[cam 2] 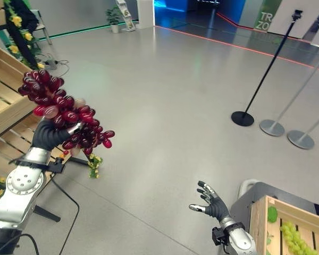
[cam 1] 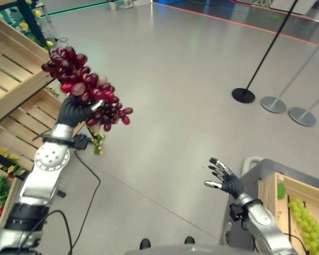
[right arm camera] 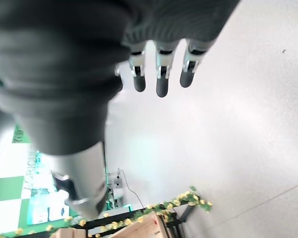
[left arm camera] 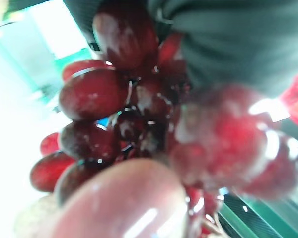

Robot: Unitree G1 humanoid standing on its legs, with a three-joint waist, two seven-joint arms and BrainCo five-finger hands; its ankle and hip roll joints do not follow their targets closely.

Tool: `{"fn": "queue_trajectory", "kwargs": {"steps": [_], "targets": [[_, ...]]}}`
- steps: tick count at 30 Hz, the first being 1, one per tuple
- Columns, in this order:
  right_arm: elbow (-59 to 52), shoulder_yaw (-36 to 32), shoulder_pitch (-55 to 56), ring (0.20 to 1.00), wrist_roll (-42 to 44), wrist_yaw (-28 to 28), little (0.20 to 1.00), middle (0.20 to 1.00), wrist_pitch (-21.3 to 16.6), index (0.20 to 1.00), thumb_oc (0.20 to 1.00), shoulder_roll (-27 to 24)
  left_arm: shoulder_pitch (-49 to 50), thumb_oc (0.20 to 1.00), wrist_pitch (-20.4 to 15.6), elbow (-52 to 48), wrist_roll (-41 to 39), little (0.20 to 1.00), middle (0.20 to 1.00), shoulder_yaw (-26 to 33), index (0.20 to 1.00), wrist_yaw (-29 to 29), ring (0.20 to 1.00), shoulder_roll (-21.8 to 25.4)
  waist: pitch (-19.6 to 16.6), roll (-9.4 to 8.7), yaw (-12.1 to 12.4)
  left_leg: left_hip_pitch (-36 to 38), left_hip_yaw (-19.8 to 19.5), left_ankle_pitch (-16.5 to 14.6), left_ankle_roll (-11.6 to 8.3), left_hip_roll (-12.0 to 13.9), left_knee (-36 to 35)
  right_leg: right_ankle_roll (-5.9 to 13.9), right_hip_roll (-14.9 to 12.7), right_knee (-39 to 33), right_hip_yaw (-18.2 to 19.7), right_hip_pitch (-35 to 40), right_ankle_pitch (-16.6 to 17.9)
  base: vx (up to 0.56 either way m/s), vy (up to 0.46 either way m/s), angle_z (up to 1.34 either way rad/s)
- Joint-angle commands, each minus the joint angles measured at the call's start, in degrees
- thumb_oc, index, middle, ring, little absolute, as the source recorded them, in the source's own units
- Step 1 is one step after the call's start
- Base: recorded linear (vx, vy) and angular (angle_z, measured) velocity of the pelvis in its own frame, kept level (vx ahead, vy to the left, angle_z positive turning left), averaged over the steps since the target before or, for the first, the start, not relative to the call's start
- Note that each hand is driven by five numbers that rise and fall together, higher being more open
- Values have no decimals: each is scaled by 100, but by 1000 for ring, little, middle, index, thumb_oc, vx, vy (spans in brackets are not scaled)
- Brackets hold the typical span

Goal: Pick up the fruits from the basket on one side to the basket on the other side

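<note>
Dark ribbed cover and curled fingers of the left hand clamp the lower middle of a bunch of red grapes, held up in the air over the grey floor. Most of the fingers sit behind the fruit, so only a silver tip shows among the berries. From the wrist the grapes press so close that single berries blur together and the grip itself cannot be made out. The bunch rises above the hand toward the wooden shelf crates on the robot's left and hangs down past the hand on the other side.

Low on the right, the right hand hovers with fingers spread and straight, holding nothing. Just beside its forearm stands a wooden crate, cut off by the edge, with green grapes inside. Stanchion bases stand well apart, farther out.
</note>
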Motion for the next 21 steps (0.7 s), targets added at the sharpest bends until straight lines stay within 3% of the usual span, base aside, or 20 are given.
{"fn": "queue_trajectory", "kwargs": {"steps": [1, 10, 12, 13, 16, 21], "targets": [[-301, -5, -5, 1000, -31, 74, 1000, 1000, -210, 1000, 1000, -246, -881, 200, -472, -193, 325, 200, 200, -10, 200, 327, 200, 545, -555, 92, -74, -215, 205, -88, -64, -122, 53, 548, -339, 448, -56, -234, -120, 53, -83, 16], [-56, -59, 240, 1000, -135, 166, 1000, 1000, -208, 1000, 1000, -378, -1844, 200, -485, -11, 952, 200, 200, -247, 200, 737, 200, 1709, -708, 222, -87, -192, 185, -79, -148, -85, 34, 559, -322, 230, -197, -74, -105, 16, -28, 7], [39, 0, 274, 1000, -179, 207, 1000, 1000, -187, 1000, 1000, -434, -2201, 200, -472, 149, 1201, 200, 200, -373, 200, 857, 200, 2231, -750, 267, -83, -209, 197, -63, -171, -68, 14, 582, -321, 166, -236, -62, -64, 0, 0, 0], [43, 1, 270, 1000, -179, 207, 1000, 1000, -189, 1000, 1000, -424, -2232, 200, -478, 167, 1201, 200, 200, -402, 200, 864, 200, 2240, -750, 259, -83, -212, 195, -63, -171, -67, 15, 582, -320, 161, -238, -61, -60, 0, 0, 0], [224, 101, 242, 1000, -302, 214, 1000, 1000, -200, 1000, 1000, -497, -2766, 200, -362, 678, 1588, 200, 200, -743, 200, 1035, 200, 2845, -797, 300, -69, -241, 169, -35, -204, -50, -8, 608, -322, 86, -284, -50, -5, 1, -5, 4], [380, 197, 152, 1000, -290, 188, 1000, 1000, -206, 1000, 1000, -433, -2884, 200, -323, 1267, 1518, 200, 200, -1046, 200, 1003, 200, 3140, -799, 271, 9, -276, 87, -9, -216, -42, -9, 600, -323, 82, -338, -45, 2, -5, -12, 8]]}}
